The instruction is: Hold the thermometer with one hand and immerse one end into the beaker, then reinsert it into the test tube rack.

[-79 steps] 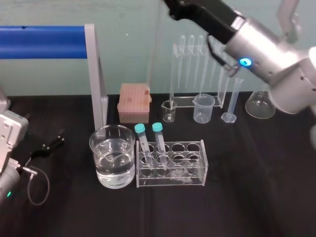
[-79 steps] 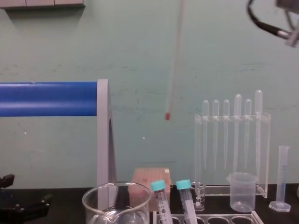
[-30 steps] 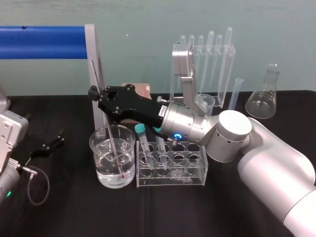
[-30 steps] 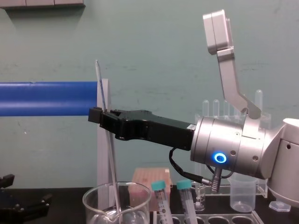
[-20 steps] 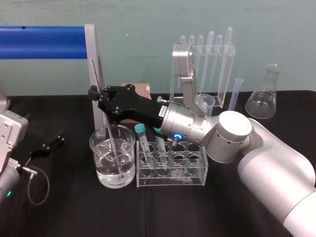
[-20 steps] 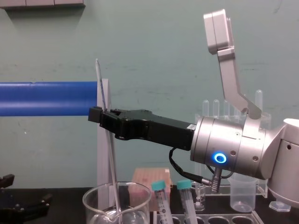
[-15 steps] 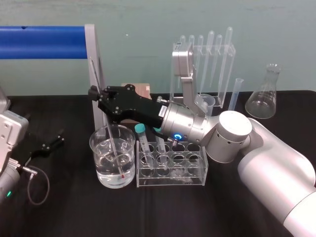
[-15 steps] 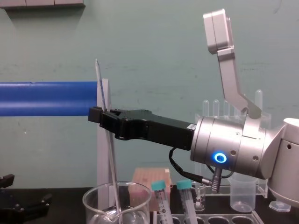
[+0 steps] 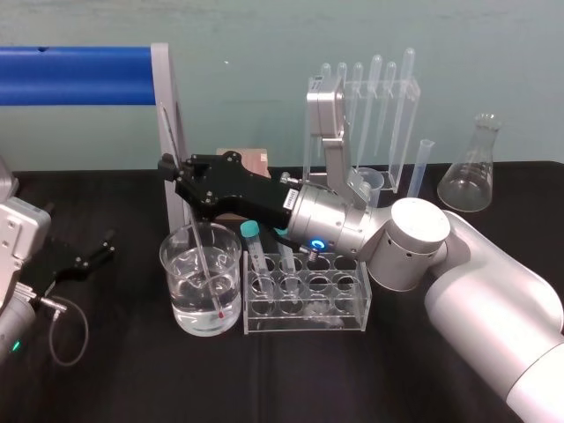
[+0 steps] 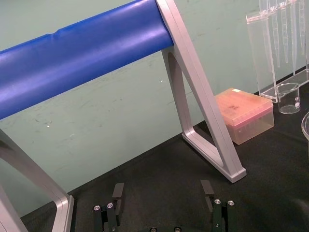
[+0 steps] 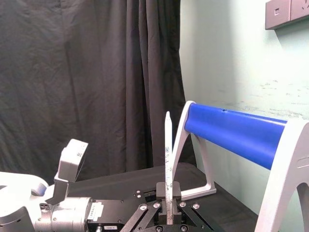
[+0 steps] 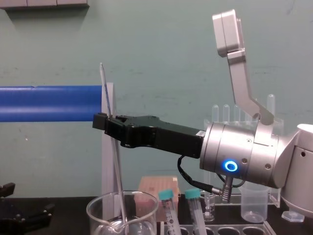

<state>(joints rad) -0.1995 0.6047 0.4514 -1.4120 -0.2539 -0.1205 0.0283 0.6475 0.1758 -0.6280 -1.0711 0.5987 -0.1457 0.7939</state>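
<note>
Thermometer (image 9: 201, 256) dipped in the beaker (image 9: 167, 256), my hand (image 9: 172, 169) gripping it.
I see the right hand reaching across above the rack (image 9: 361, 291), its fingers closed tight on the upper part of the rod, which stands slightly tilted with its top leaning left. The red bulb (image 9: 218, 312) sits under the water near the beaker floor. The beaker stands just left of the rack. My left gripper (image 10: 162, 193) is held still above the table (image 9: 123, 379) at far left, fingers spread and holding nothing.

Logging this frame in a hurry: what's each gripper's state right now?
Left gripper: open, holding nothing.
Right gripper: closed on the thermometer, its red bulb down in the beaker.
</note>
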